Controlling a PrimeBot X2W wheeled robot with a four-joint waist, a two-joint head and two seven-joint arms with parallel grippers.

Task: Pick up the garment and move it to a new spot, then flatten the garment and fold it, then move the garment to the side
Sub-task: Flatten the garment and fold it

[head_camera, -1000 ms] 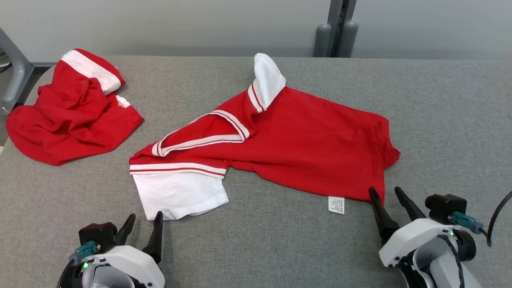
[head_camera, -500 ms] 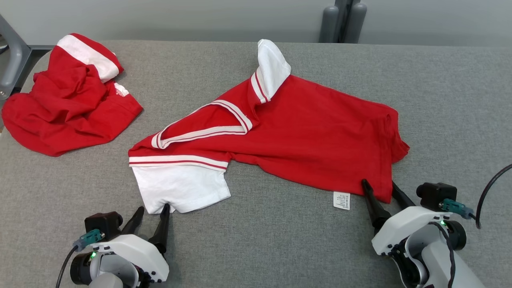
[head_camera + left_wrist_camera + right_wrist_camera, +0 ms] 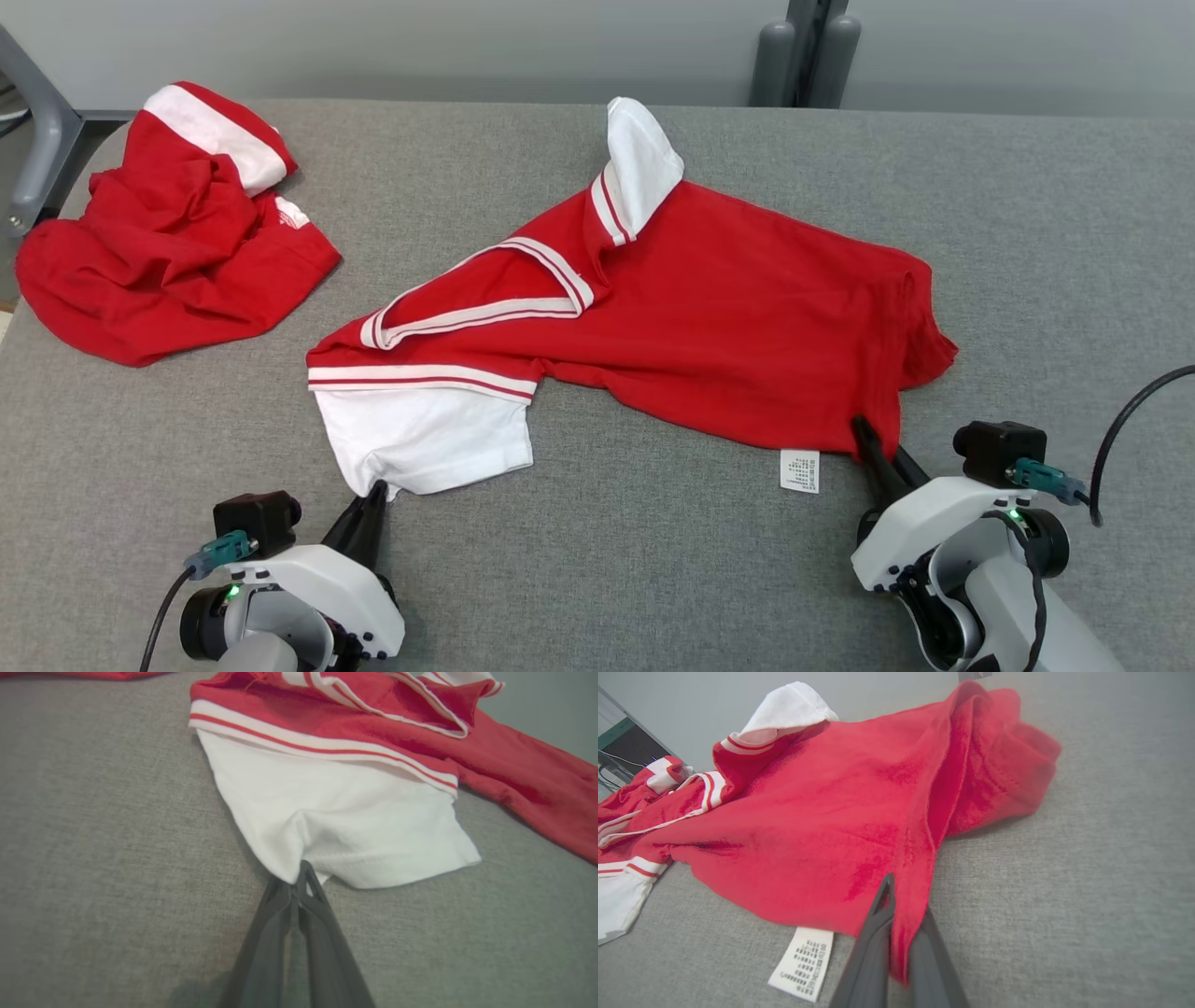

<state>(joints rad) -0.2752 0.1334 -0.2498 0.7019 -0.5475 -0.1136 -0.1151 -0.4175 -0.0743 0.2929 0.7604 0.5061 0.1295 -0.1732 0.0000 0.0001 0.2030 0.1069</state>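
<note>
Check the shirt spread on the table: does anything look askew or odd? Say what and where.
The red shirt lies slanted, not flat: its far white sleeve is flipped up, the right-hand hem is bunched, and a care label pokes out at the near edge. A second red garment sits crumpled at the far left.

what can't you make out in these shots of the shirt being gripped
- Care label, right wrist view: print too small to read.
- Right gripper, right wrist view: the shirt's red hem covers the tip of one of its jaws.
- Crumpled garment, head view: its own folds hide its shape.
</note>
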